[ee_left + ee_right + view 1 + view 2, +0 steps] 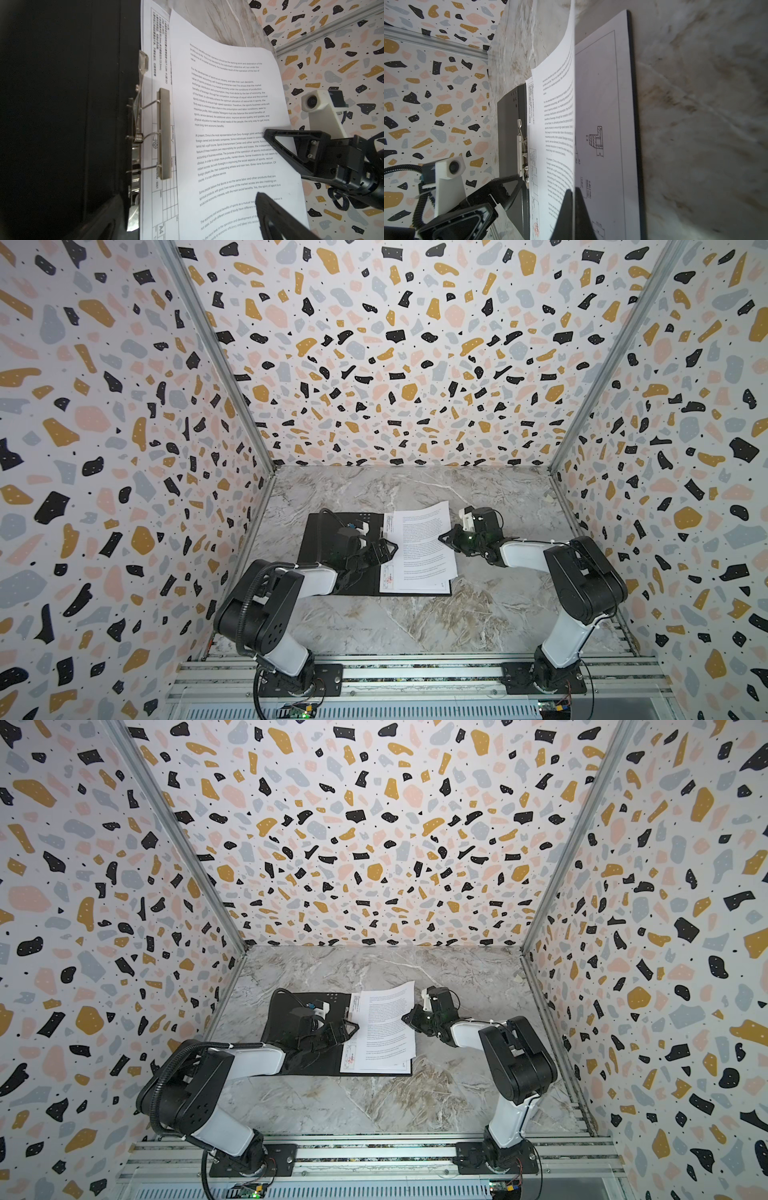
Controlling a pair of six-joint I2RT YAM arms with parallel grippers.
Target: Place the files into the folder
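We have the right gripper [444, 537] pinched closed on the right edge of the top text sheet [419, 543], holding that edge raised off the drawing sheet [602, 104] beneath. The left gripper [388, 549] hangs spread wide beside the metal spine clip [164, 133]. The sheets lie on the right half of the open folder [312, 545], mid-frame in both top views. We judge the paper light, floppy and slippery: grip an edge and move gently.

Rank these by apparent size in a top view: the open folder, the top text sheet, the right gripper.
1. folder, largest, though partly hidden by the left arm
2. top text sheet
3. right gripper, smallest
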